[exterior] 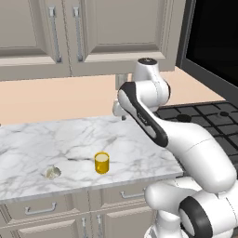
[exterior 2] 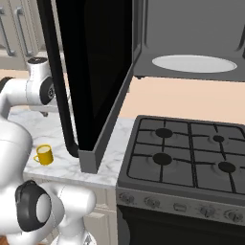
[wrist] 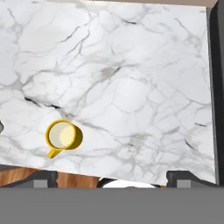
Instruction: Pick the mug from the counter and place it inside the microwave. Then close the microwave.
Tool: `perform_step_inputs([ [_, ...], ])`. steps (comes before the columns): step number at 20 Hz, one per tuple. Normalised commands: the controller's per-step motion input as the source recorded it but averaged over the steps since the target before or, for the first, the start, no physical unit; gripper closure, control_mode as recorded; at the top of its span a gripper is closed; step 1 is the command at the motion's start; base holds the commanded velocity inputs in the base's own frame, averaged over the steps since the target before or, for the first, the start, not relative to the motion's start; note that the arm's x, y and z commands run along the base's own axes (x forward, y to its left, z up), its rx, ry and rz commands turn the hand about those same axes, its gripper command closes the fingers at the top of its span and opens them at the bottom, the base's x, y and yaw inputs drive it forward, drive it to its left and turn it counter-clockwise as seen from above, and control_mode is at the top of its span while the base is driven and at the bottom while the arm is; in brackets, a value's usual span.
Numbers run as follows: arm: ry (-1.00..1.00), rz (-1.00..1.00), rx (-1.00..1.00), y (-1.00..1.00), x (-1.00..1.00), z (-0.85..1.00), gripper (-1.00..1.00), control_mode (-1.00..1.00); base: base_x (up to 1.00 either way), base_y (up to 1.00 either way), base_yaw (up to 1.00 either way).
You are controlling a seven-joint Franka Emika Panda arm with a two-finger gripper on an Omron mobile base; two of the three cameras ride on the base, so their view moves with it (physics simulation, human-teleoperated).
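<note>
The yellow mug [exterior: 102, 162] stands upright and empty on the white marble counter [exterior: 56, 139], near its front edge. It also shows left of the open door in the right base view, mug [exterior 2: 43, 154], and from above, mug [wrist: 64, 135], with its handle toward the counter's front. My gripper [wrist: 114, 179] hangs well above the counter, behind and to the right of the mug, open, with nothing between its fingers. The black microwave [exterior 2: 191, 43] stands open; its white turntable [exterior 2: 194, 63] is bare and its door [exterior 2: 91, 72] swings out over the counter.
A small pale lumpy object [exterior: 52, 172] lies left of the mug at the counter's front. The black gas stovetop [exterior 2: 186, 153] sits right of the counter under the microwave. Beige wall cabinets [exterior: 69, 32] hang above, and drawers [exterior: 42, 208] run below.
</note>
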Motion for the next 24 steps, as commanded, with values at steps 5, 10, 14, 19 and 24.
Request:
perform_step_inputs([
  [5, 0.0, 0.0, 0.0, 0.33, 0.0, -0.23, -1.0, -1.0, 0.0, 0.0, 0.0],
  [10, 0.03, 0.0, 0.0, 0.32, -0.02, -0.32, -1.0, -1.0, 0.0, 0.0, 0.0],
  [14, 0.01, 0.0, 0.0, 0.36, -0.15, -0.45, -1.0, -1.0, 0.0, 0.0, 0.0],
  [19, 0.0, -0.08, 0.0, 0.22, -0.16, -0.39, -1.0, -1.0, 0.0, 0.0, 0.0],
  [24, 0.01, -0.19, 0.0, 0.1, -0.22, -0.24, -1.0, -1.0, 0.0, 0.0, 0.0],
])
